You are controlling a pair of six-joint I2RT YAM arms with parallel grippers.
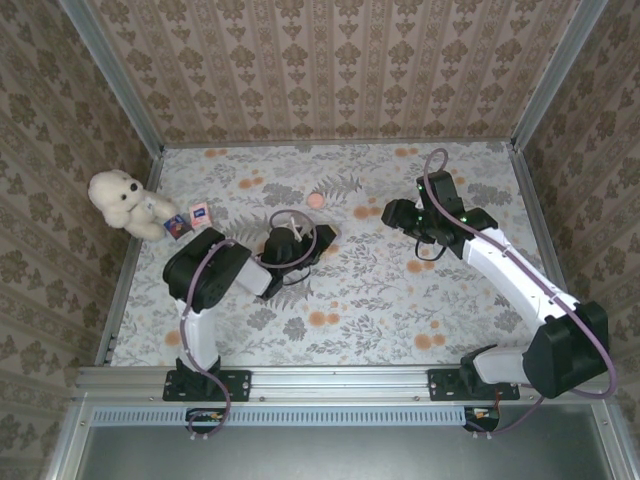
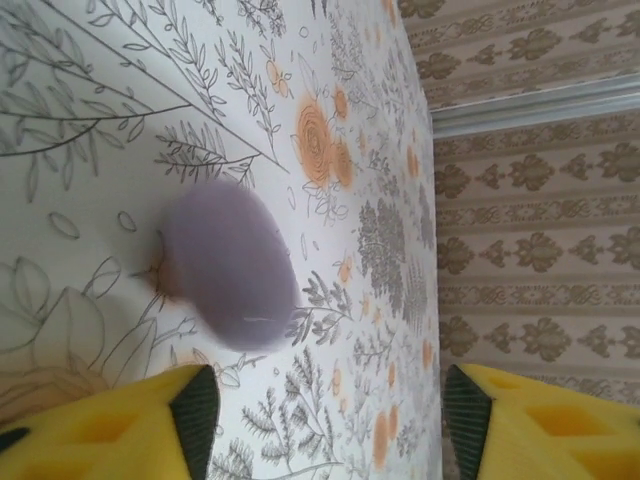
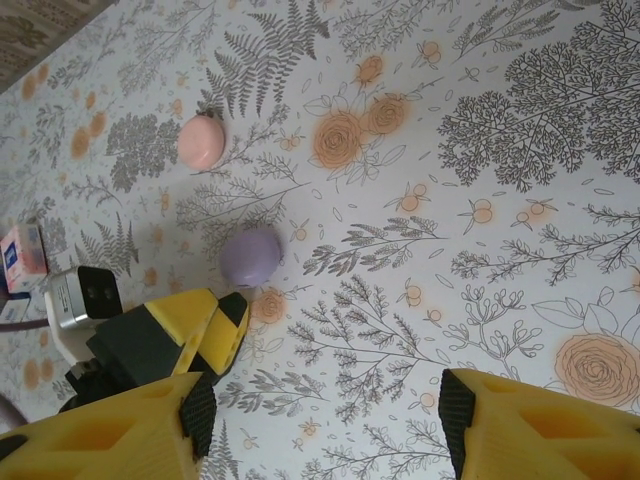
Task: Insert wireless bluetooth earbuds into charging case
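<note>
On floral tabletop (image 3: 520, 260), smooth lilac ovoid (image 3: 250, 255)

The left arm (image 1: 205, 275) is sitting sharply folded, its white lower link rising from the base and its forearm reaching rightward toward the middle, with the wrist tipping down. The left gripper (image 1: 288, 235) is hanging low, its yellow fingers (image 2: 110, 425) standing apart with nothing between them. The right arm (image 1: 510, 270) is stretching diagonally from its base up and to the left, with the wrist bending down at the end. The right gripper (image 1: 395, 212) is pointing leftward toward the other one, its jaws standing wide and gripping nothing. The two grippers are hovering near each other without touching.
</note>
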